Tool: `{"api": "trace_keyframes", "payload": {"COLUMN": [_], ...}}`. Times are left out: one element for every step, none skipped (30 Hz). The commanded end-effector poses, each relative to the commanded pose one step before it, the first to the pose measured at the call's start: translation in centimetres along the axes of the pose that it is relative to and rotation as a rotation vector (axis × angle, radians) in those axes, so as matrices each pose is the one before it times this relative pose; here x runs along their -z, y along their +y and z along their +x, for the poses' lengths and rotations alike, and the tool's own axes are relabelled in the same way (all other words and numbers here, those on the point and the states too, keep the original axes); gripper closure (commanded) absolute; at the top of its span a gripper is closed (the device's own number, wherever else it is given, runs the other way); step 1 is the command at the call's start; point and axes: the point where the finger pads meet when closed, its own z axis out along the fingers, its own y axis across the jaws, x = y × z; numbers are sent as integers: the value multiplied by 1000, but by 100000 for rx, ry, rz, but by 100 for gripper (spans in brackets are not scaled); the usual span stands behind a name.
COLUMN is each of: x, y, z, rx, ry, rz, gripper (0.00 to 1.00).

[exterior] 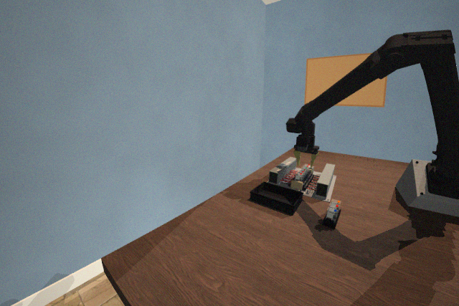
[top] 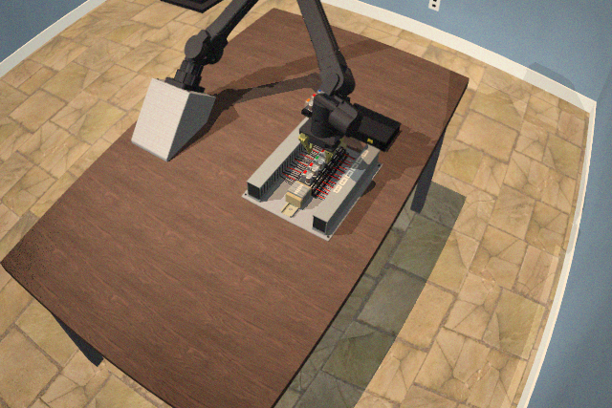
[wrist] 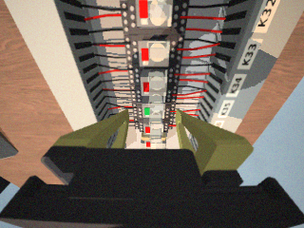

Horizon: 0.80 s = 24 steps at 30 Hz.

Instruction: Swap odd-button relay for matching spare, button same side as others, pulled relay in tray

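In the wrist view, the gripper [top: 317, 146] [exterior: 306, 163] [wrist: 152, 113] pointed down over the relay row, its olive fingers standing apart on either side of it, released, with nothing grasped; the green-button relay [wrist: 154, 111] sat in the row at the lower middle of that frame, seen between the fingers; the red-button relays [wrist: 154, 53] ran above and below it, up to the top edge, each button toward the left of its relay; red and black wires [wrist: 201, 47] fanned out to both sides, and labels K32 to K35 [wrist: 248, 55] lined the upper and middle right.

In the exterior view, the black tray [exterior: 274, 204] lay right of centre in the lower half, near the relay panel [exterior: 330, 193] and just below it; the spare rack [exterior: 330, 221] stood farther right and lower, well apart from the gripper, with orange, red and blue buttons on its spares.

In the top view, the panel [top: 284, 216] was right of centre, the tray [top: 378, 129] above and to its right; the arm [top: 318, 31] arched from the pale wedge-shaped base [top: 158, 119] at left across the upper middle.
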Motion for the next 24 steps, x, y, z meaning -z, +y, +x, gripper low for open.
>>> {"api": "trace_keyframes", "payload": {"x": [995, -8, -7, -6, -5, -3, -3, -2, -2, -1, -1, -1, -1, -1, 0, 0, 0, 14, 12, 5, 5, 16, 40, 68], "y": [-1578, -2, -2, -2, -1, -2, -1, -1, -1, -1, -1, -2, -11, -29, -51, 0, 0, -81, -89, -75, -63, -56, -55, -57], "z": [205, 8, 6, 6, 5, 3, 2, 2, 2, 1, 1, 1, 3, 5, 8, 0, 0, 1, 2, 3, -1, -12, -32, -55], "rx": [2426, -9, -8, -7, -6, -2, -2, -2, -1, -1, -1, 0, 3, 10, 20, 0, 0, 54, 53, 30, 23, 36, 73, 120], "ry": [429, -3, -2, -2, -2, -1, -1, -1, 0, 0, 0, 0, 1, 3, 5, 0, 0, 15, 15, 8, 6, 10, 20, 34], "rz": [3813, -11, -9, -8, -6, -3, -2, -2, -2, -1, -1, 0, 2, 9, 20, 0, 0, 57, 53, 26, 17, 31, 74, 129], "gripper": [41, 41, 41, 41, 41, 41, 41, 41, 41, 41, 41, 41, 41, 41, 41, 41, 41, 41, 41, 41, 41, 41, 41, 41]}}
